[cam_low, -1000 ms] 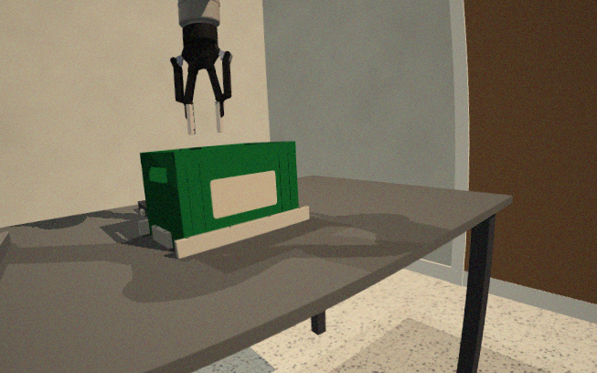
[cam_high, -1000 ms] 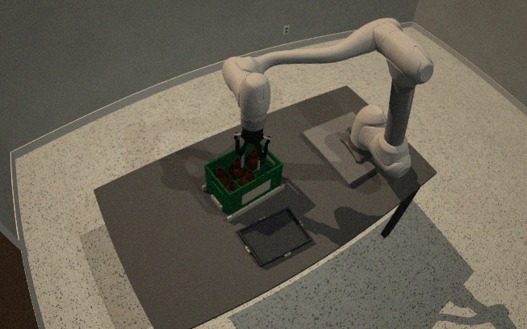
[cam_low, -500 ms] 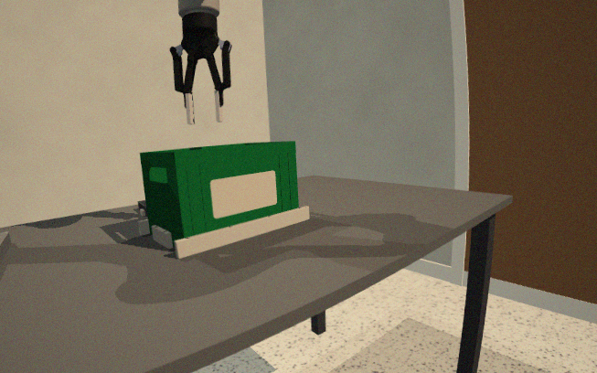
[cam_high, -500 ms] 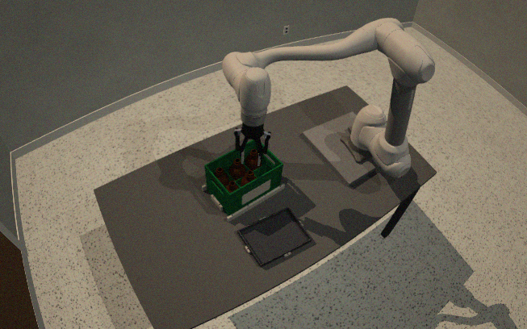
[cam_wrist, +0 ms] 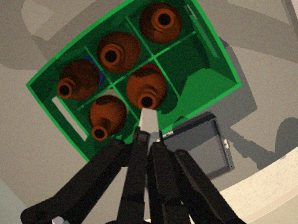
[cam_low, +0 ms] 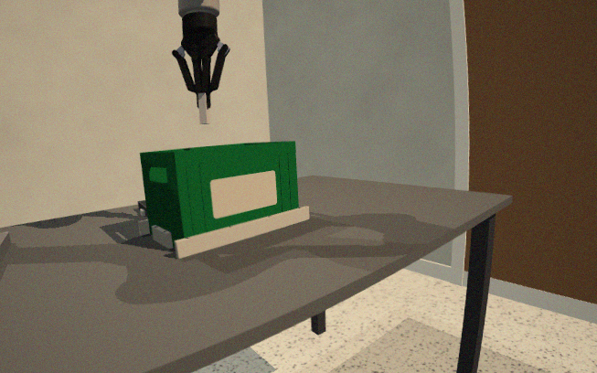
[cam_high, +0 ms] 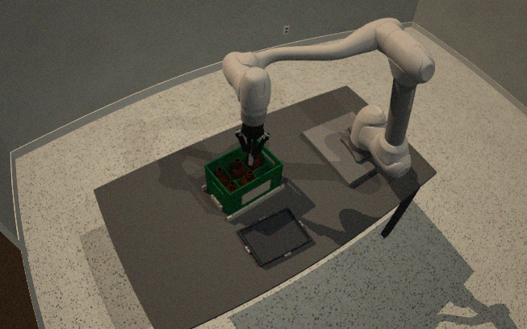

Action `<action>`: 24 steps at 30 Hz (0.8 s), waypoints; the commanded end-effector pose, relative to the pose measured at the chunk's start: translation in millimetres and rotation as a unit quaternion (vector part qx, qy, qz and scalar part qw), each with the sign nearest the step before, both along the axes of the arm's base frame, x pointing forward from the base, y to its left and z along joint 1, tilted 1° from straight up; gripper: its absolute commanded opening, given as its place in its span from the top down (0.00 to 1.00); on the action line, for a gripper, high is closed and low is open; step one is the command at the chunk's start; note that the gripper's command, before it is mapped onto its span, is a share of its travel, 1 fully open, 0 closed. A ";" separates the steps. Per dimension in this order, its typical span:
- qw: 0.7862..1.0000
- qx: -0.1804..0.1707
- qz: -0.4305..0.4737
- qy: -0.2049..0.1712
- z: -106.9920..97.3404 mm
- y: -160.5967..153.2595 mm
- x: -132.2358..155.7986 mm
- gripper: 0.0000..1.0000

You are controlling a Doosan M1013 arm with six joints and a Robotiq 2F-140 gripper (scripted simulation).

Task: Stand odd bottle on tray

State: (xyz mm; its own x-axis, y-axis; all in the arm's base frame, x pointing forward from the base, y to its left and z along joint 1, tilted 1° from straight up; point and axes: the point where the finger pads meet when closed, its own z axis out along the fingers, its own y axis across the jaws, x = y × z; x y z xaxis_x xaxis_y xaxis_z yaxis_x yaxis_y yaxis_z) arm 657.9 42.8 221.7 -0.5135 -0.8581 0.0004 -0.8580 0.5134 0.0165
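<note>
Five brown bottles [cam_wrist: 147, 88] stand upright in the green six-cell crate [cam_high: 271, 176] on the worktop, one cell empty. The dark shallow tray [cam_high: 257, 251] lies flat just beside it, bare.
</note>
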 end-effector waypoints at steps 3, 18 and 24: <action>1.000 0.000 0.000 0.000 0.1 0.0 0.0 1.00; 1.000 0.000 0.000 0.000 0.1 0.0 0.0 1.00; 1.000 0.000 0.000 0.000 1.0 -11.1 24.3 1.00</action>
State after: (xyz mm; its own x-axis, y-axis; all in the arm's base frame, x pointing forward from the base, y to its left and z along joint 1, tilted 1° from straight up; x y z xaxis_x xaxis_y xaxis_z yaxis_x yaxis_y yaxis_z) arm 662.2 40.9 221.7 -0.5138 -0.8579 0.0004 -0.8578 0.5137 0.0167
